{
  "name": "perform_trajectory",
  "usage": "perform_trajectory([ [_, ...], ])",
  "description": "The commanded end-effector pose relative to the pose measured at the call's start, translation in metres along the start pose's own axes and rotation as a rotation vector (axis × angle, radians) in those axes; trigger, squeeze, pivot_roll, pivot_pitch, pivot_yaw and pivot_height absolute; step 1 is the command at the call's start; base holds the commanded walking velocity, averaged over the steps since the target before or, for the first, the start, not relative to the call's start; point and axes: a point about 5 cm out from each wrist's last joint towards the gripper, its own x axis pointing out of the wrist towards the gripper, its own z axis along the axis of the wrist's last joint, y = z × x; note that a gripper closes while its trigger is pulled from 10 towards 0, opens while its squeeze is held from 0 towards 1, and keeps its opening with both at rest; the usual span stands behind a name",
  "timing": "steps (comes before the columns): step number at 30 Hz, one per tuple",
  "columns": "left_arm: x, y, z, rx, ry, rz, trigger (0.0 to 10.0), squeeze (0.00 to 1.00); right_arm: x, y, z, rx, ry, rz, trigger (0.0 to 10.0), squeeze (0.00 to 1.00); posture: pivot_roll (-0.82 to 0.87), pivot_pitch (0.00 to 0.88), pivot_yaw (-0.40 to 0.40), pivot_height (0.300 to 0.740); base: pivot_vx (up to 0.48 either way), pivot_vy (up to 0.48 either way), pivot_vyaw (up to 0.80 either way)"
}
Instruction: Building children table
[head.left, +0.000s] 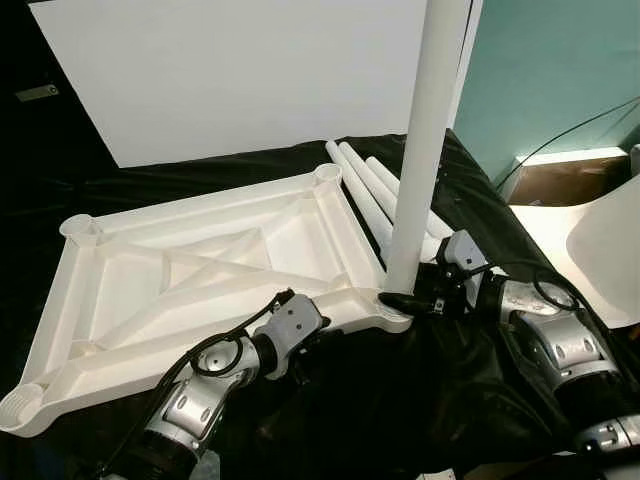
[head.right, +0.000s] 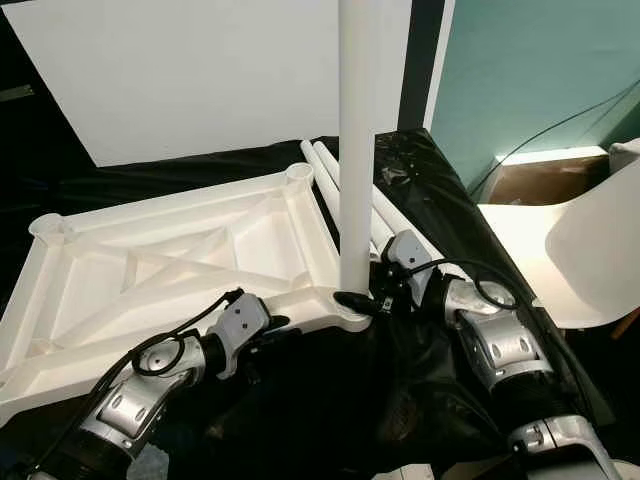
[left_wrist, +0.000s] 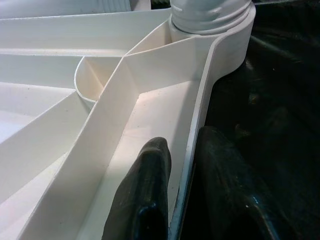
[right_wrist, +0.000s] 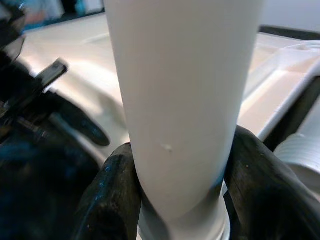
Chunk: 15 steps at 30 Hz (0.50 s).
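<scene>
The white tabletop lies upside down on a black cloth, ribs facing up. One white leg stands upright in the socket at its near right corner. My right gripper is shut on this leg just above the socket; both fingers press on the tube. At the near edge my left gripper is shut on the tabletop's rim, one finger inside the wall and one outside. Three spare legs lie side by side to the right of the tabletop.
Empty sockets sit at the other corners. A large white board leans behind the work area. A curved white piece and a cardboard box stand at the right by a teal wall.
</scene>
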Motion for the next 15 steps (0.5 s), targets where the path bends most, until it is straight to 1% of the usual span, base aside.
perform_trajectory([
  [1,0.002,-0.02,-0.022,-0.051,0.094,-0.128,10.0,0.0,0.006,0.008,-0.012,0.046,0.012,-0.104,0.0,0.0,-0.01,0.0,0.05,0.74,0.0,0.0,0.0],
  [2,0.002,-0.02,-0.022,-0.051,0.095,-0.13,10.0,0.0,0.009,0.009,-0.013,0.087,-0.035,-0.23,0.0,0.0,0.0,0.0,0.051,0.74,0.0,0.0,0.0],
  [3,0.002,-0.02,-0.022,-0.051,0.095,-0.13,10.0,0.0,0.009,0.009,-0.013,0.087,-0.035,-0.23,0.0,0.0,0.0,0.0,0.051,0.74,0.0,0.0,0.0],
  [4,0.002,-0.02,-0.022,-0.051,0.096,-0.131,10.0,0.0,0.011,0.014,-0.015,0.102,-0.064,-0.334,0.0,0.0,0.0,0.0,0.052,0.74,0.0,0.0,0.0],
  [5,0.002,-0.02,-0.022,-0.051,0.097,-0.131,10.0,0.0,0.012,0.02,-0.017,0.127,-0.081,-0.403,0.0,0.0,0.0,0.0,0.052,0.74,0.0,0.0,0.0],
  [6,0.002,-0.02,-0.022,-0.051,0.097,-0.131,10.0,0.0,0.012,0.02,-0.017,0.127,-0.081,-0.403,0.0,0.0,0.0,0.0,0.052,0.74,0.0,0.0,0.0],
  [8,0.002,-0.02,-0.022,-0.049,0.099,-0.132,10.0,0.0,0.012,0.029,-0.02,0.144,-0.101,-0.482,0.0,0.0,0.0,0.0,0.051,0.74,0.0,0.0,0.0],
  [9,0.002,-0.02,-0.022,-0.049,0.099,-0.132,10.0,0.0,0.012,0.029,-0.02,0.144,-0.101,-0.482,0.0,0.0,0.0,0.0,0.051,0.74,0.0,0.0,0.0],
  [11,0.002,-0.019,-0.022,-0.047,0.101,-0.131,10.0,0.0,0.008,0.025,-0.019,0.135,-0.113,-0.655,0.0,0.0,0.0,0.0,0.044,0.74,0.0,0.0,0.0],
  [12,0.002,-0.019,-0.022,-0.047,0.101,-0.131,10.0,0.0,0.008,0.025,-0.019,0.135,-0.113,-0.655,0.0,0.0,0.0,0.0,0.044,0.74,0.0,0.0,0.0],
  [13,0.002,-0.019,-0.022,-0.046,0.102,-0.13,10.0,0.0,0.007,0.023,-0.019,0.135,-0.111,-0.72,0.0,0.0,0.0,0.0,0.044,0.74,0.0,0.0,0.0],
  [14,0.002,-0.019,-0.022,-0.047,0.1,-0.129,10.0,0.0,0.008,0.022,-0.021,0.149,-0.101,-0.747,0.0,0.0,0.0,0.0,0.042,0.74,0.0,0.0,0.0],
  [15,0.002,-0.019,-0.022,-0.047,0.1,-0.129,10.0,0.0,0.008,0.022,-0.021,0.149,-0.101,-0.747,0.0,0.0,0.0,0.0,0.042,0.74,0.0,0.0,0.0],
])
